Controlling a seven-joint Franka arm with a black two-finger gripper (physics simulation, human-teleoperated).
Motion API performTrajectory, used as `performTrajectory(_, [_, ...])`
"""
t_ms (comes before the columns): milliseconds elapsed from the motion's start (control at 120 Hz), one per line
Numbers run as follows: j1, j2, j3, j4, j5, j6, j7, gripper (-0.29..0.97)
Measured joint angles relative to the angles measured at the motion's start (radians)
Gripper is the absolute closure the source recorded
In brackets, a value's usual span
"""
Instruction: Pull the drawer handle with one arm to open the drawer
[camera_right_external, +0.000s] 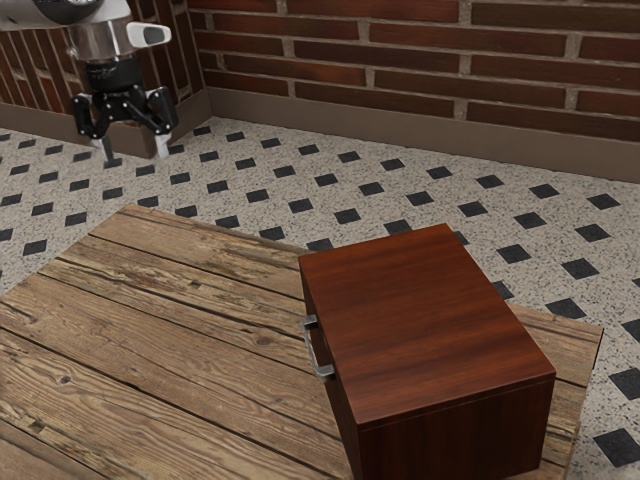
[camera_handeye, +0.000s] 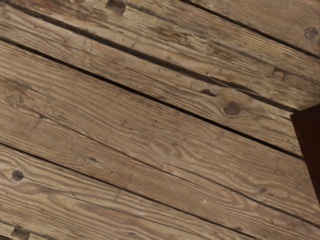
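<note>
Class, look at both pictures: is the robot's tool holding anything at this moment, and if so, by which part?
Nothing is held. The tool hangs open in the air, fingers apart with nothing between them, well away from the drawer handle.

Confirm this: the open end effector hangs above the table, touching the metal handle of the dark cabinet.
Wrong. The open end effector hangs above the table far from the metal handle of the dark cabinet; the exterior view shows it.
</note>
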Motion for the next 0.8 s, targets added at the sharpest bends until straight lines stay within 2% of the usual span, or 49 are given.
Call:
performTrajectory(150, [0.007, 0.006, 0.001, 0.002, -0.002, 0.052, 0.046, 0.00])
performTrajectory(217, [0.007, -0.040, 0.004, 0.051, -0.005, 0.062, 0.062, 0.00])
performTrajectory(317, [0.080, -0.116, -0.094, 0.098, -0.007, 0.077, 0.033, 0.00])
performTrajectory(417, [0.108, -0.078, -0.151, 0.070, -0.008, 0.095, -0.022, 0.00])
performTrajectory(483, [0.063, -0.031, -0.158, -0.065, -0.001, 0.145, -0.053, 0.00])
performTrajectory(583, [-0.105, -0.016, -0.160, -0.280, 0.009, 0.276, -0.098, 0.00])
performTrajectory(642, [-0.174, -0.005, -0.161, -0.350, 0.020, 0.351, -0.132, 0.00])
performTrajectory(800, [-0.174, 0.034, -0.160, -0.385, 0.043, 0.487, -0.261, 0.00])
